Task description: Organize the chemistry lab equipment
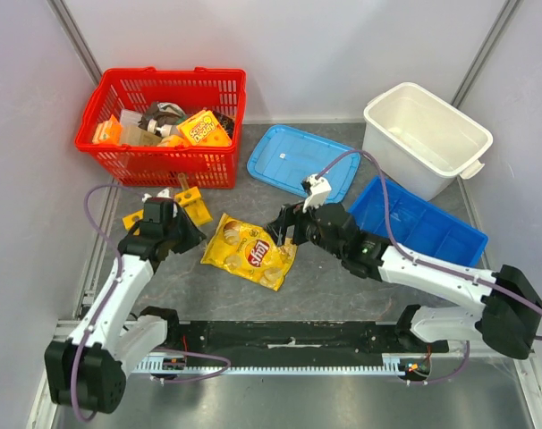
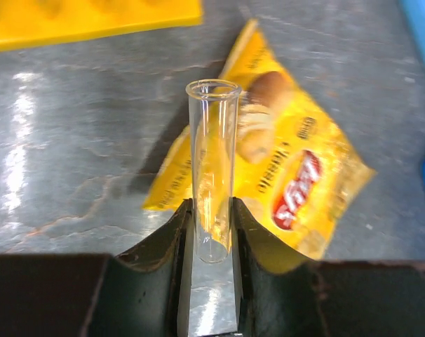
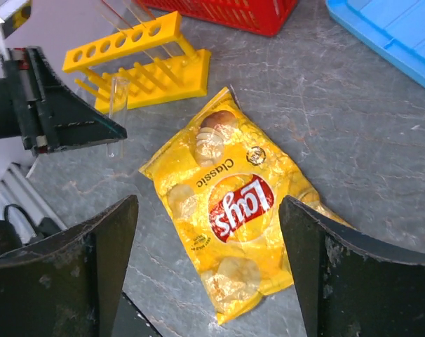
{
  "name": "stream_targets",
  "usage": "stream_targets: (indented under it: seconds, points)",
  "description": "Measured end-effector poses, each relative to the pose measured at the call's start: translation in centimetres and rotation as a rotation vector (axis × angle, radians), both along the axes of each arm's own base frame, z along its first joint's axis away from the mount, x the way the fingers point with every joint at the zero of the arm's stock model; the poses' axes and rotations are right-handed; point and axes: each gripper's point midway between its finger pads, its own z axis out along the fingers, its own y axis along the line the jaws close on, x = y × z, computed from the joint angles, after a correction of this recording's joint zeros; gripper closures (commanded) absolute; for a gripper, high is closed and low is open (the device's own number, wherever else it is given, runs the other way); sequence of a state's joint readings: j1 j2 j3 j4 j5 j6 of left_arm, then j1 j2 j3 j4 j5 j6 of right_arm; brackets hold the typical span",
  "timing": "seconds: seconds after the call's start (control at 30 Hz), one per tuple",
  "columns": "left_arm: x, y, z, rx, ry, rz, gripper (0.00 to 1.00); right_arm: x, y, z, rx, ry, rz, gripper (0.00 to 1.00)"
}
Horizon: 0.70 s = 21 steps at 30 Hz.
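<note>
On the grey bench (image 1: 342, 295), a white tub (image 1: 405, 165) stood far right and a red basket (image 1: 164, 165) of odds and ends far left. A blue tray (image 1: 423, 228) sat in front of the tub, with a blue lid (image 1: 289, 156) beside it. A chip bag (image 1: 249, 252) lay flat mid-bench, a yellow rack (image 3: 139, 67) just to its left. The right pincer (image 3: 209, 200) hung spread wide over the bag, gripping nothing. The left pincer (image 2: 211, 207) pinched a clear tube (image 2: 212, 168) by its closed end, just beside the rack.

Your left arm (image 1: 110, 299) and right arm (image 1: 432, 273) share white link shells and black joints. A purple cable (image 1: 87, 213) trails along each. The right gripper (image 3: 207, 210) has scuffed black fingers (image 3: 353, 274).
</note>
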<state>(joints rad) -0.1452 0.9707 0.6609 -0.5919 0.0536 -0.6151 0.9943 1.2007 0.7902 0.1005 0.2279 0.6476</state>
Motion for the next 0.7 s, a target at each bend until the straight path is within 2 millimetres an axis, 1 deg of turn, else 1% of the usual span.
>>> stream_targets:
  seconds: [0.07,0.13,0.2,0.3,0.37,0.47,0.57,0.7]
  points:
    - [0.0,-1.2,1.9,-0.057,-0.072,-0.053,0.84,1.0,0.3,-0.1,0.037,0.022,0.028,0.19]
    - [-0.1,-2.3,3.5,-0.108,-0.137,-0.107,0.84,1.4,1.1,-0.1,0.068,0.036,0.077,0.23]
    - [-0.3,-3.6,5.6,-0.166,-0.216,-0.176,0.84,1.4,2.1,0.2,0.099,0.044,0.132,0.26]
    - [-0.8,-5.4,8.5,-0.243,-0.331,-0.279,0.84,1.2,4.0,1.2,0.16,0.047,0.228,0.3]
    - [-1.1,-6.4,9.8,-0.283,-0.384,-0.344,0.84,0.9,5.2,1.8,0.199,0.05,0.284,0.32]
    - [-1.5,-7.4,10.6,-0.325,-0.421,-0.415,0.84,0.5,6.9,2.6,0.253,0.059,0.364,0.33]
    - [-2.0,-8.0,10.3,-0.353,-0.424,-0.459,0.84,0.4,8.4,2.9,0.295,0.07,0.418,0.34]
    - [-2.5,-8.7,10.2,-0.38,-0.424,-0.5,0.84,0.3,9.6,3.1,0.345,0.093,0.46,0.38]
